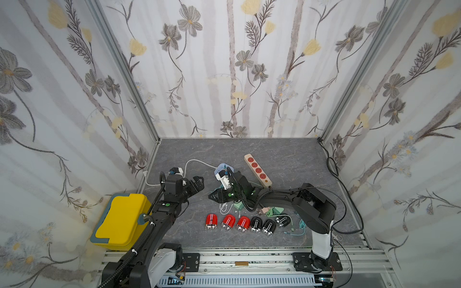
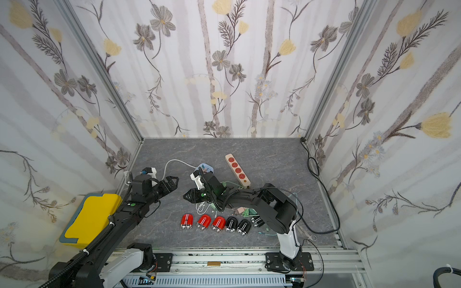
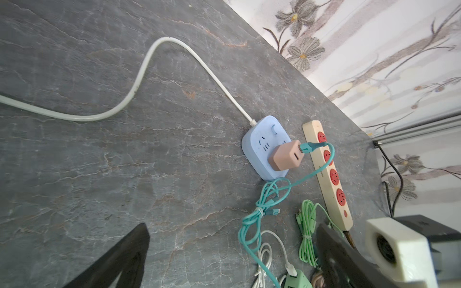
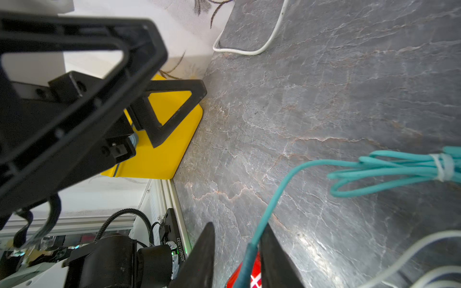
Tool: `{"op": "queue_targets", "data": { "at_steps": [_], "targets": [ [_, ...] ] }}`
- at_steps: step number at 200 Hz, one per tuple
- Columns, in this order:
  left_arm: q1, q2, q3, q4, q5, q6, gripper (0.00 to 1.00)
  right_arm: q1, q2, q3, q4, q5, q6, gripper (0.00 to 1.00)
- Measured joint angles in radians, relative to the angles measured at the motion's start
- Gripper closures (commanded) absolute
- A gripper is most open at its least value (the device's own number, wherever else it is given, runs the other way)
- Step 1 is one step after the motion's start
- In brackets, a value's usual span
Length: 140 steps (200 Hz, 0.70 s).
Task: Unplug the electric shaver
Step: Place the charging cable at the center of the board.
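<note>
Plainly, beside the yellow box [image 1: 119, 219] the left gripper [image 1: 200, 184] hung wide open over the table [image 1: 287, 154], the right gripper [image 1: 210, 196] had its fingers [image 4: 277, 264] a little apart with the teal cable [image 4: 274, 194] running loose between them, and the shavers [image 1: 243, 222] lay in a row just in front, with the power strip [image 1: 258, 169] behind.

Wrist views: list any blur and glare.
Right wrist view: the left gripper, close up, is soft, and glare whitens the tabletop beside the teal cable. Left wrist view: the blue socket is sharp; the near white housing is blurred.
</note>
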Motion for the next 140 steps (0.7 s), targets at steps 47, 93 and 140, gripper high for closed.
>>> {"op": "queue_targets", "data": {
  "at_steps": [47,93,140],
  "targets": [
    [-0.005,-0.04,-0.021,0.06,0.001,-0.003,0.0,-0.034,-0.087,-0.084,0.0,0.052,-0.029,0.43],
    [-0.053,-0.029,-0.041,0.096,0.013,-0.033,0.0,-0.067,-0.179,-0.187,0.012,0.085,-0.042,0.16],
    [-0.16,0.028,-0.023,0.127,0.003,-0.017,0.0,-0.112,-0.333,-0.294,0.017,0.145,-0.076,0.0]
  ]
}}
